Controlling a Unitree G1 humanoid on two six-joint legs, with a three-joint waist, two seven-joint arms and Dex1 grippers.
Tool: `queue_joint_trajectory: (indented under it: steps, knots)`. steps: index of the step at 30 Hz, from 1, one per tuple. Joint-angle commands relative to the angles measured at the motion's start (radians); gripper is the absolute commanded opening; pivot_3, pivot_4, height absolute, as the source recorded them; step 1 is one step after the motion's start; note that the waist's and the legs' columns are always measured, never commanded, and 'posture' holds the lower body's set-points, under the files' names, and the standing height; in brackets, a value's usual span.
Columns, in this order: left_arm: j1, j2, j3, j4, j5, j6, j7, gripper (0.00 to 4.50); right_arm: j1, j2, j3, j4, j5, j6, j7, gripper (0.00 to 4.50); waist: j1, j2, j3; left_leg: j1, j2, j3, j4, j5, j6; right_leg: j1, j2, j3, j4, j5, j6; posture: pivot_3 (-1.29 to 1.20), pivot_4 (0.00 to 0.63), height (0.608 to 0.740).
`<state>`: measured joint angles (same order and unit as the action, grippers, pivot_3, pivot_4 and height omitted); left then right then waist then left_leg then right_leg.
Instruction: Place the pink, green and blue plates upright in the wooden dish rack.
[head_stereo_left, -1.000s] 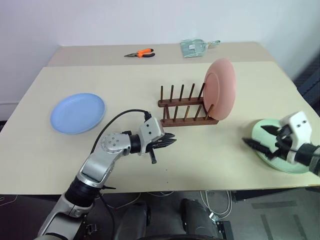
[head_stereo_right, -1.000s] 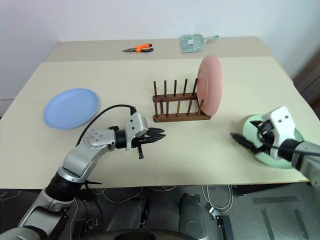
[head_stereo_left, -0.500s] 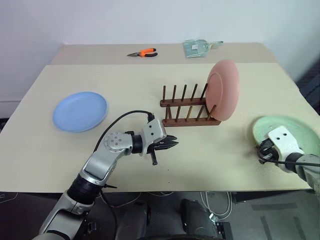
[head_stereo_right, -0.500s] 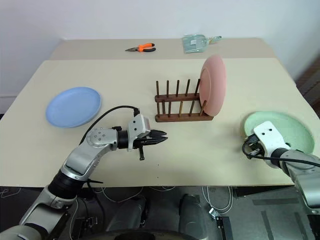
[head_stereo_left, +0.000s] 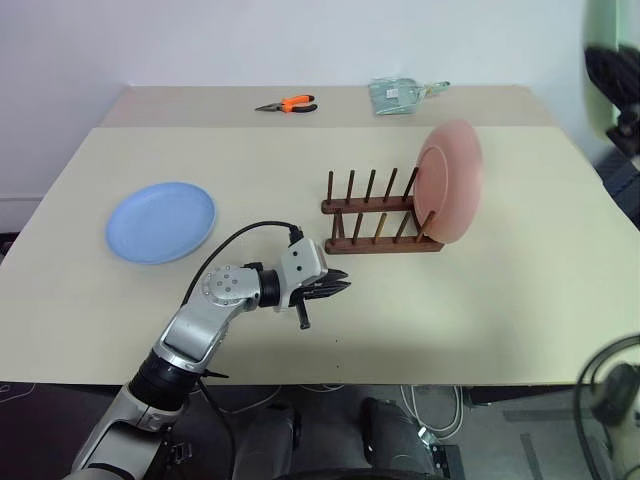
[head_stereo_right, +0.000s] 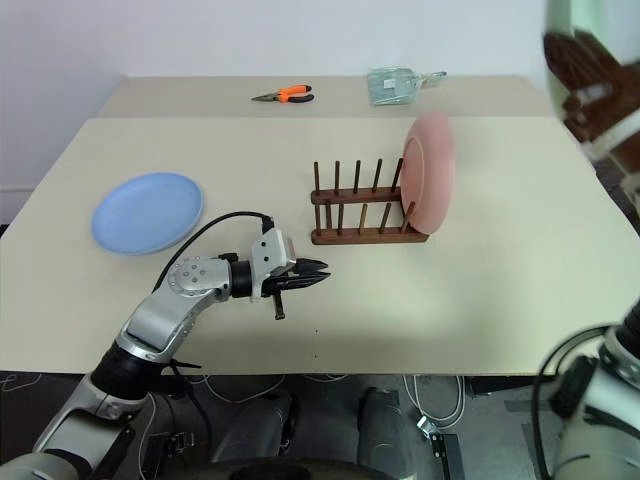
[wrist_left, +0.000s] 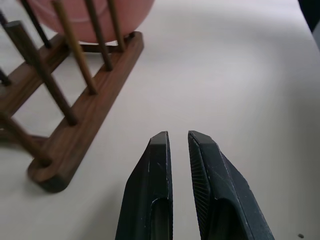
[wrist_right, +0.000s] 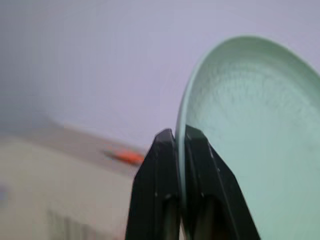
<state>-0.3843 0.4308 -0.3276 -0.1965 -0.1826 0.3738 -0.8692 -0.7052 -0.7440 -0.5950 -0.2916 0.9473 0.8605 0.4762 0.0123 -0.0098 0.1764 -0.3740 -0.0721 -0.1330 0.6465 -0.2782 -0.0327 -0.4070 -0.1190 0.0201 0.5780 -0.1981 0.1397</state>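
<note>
- The right gripper (wrist_right: 179, 137) is pinching the rim of the green plate (wrist_right: 250, 130), its 2 fingers clamped on the edge, holding it high at the table's right side.
- The pink plate (head_stereo_left: 449, 181) is standing upright in the right end slot of the wooden dish rack (head_stereo_left: 378, 213), leaning against the pegs.
- The blue plate (head_stereo_left: 161, 221) is lying flat on the table (head_stereo_left: 250, 160), well apart from the rack on its left side.
- The left gripper (wrist_left: 179, 140) is hovering just above the table near the rack's left end, fingers nearly together and gripping nothing.
- Orange pliers (head_stereo_left: 286, 104) and a clear packet (head_stereo_left: 397, 95) are lying at the far edge.
</note>
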Motion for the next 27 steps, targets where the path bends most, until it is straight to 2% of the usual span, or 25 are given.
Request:
queue_joint_trajectory:
  steps: [1, 5, 9, 14, 24, 27]
  knots:
    - [-0.002, -0.001, 0.020, -0.017, 0.002, -0.022, 0.010, 0.55, -0.108, 0.111, 0.042, -0.036, 0.282, 0.066, -0.130, 0.04, -0.001, 0.000, 0.000, 0.000, 0.000, 0.000, 0.000, 0.000, 0.000, 0.000, 0.000, 0.000, 0.000, -0.001, -0.001, 0.00, 0.150, 0.740]
    - [0.012, -0.006, 0.039, -0.032, -0.015, -0.008, 0.030, 0.55, -0.103, 0.258, 0.113, -0.012, 0.447, 0.086, -0.334, 0.04, -0.003, 0.000, 0.000, 0.001, 0.000, -0.001, -0.001, 0.000, 0.000, -0.001, 0.001, 0.000, 0.001, 0.000, -0.002, 0.00, 0.150, 0.740]
    - [0.030, -0.005, 0.055, -0.061, -0.035, 0.012, 0.039, 0.55, -0.035, 0.327, 0.152, 0.023, 0.525, 0.077, -0.491, 0.04, 0.002, 0.000, 0.000, -0.001, 0.000, -0.001, 0.000, 0.000, 0.000, -0.002, 0.000, 0.000, 0.001, 0.000, -0.001, 0.00, 0.150, 0.740]
    - [0.040, 0.000, 0.054, -0.074, -0.037, 0.020, 0.040, 0.55, 0.017, 0.381, 0.183, 0.053, 0.595, 0.046, -0.589, 0.04, -0.005, 0.001, 0.000, 0.000, -0.001, 0.000, -0.001, 0.000, 0.000, -0.002, 0.001, 0.001, 0.002, 0.001, 0.000, 0.00, 0.150, 0.740]
    - [0.041, 0.002, 0.052, -0.084, -0.037, 0.031, 0.043, 0.55, 0.024, 0.407, 0.226, 0.115, 0.621, -0.006, -0.668, 0.04, -0.025, 0.002, 0.000, 0.000, 0.000, 0.000, -0.001, 0.000, 0.000, -0.003, 0.002, 0.001, 0.003, 0.001, 0.001, 0.00, 0.150, 0.740]
    - [0.041, 0.001, 0.049, -0.082, -0.035, 0.031, 0.044, 0.55, 0.017, 0.407, 0.231, 0.130, 0.627, -0.017, -0.665, 1.04, -0.025, 0.002, 0.000, 0.000, 0.000, 0.000, -0.001, 0.000, 0.000, -0.003, 0.002, 0.001, 0.003, 0.001, 0.001, 0.00, 0.150, 0.740]
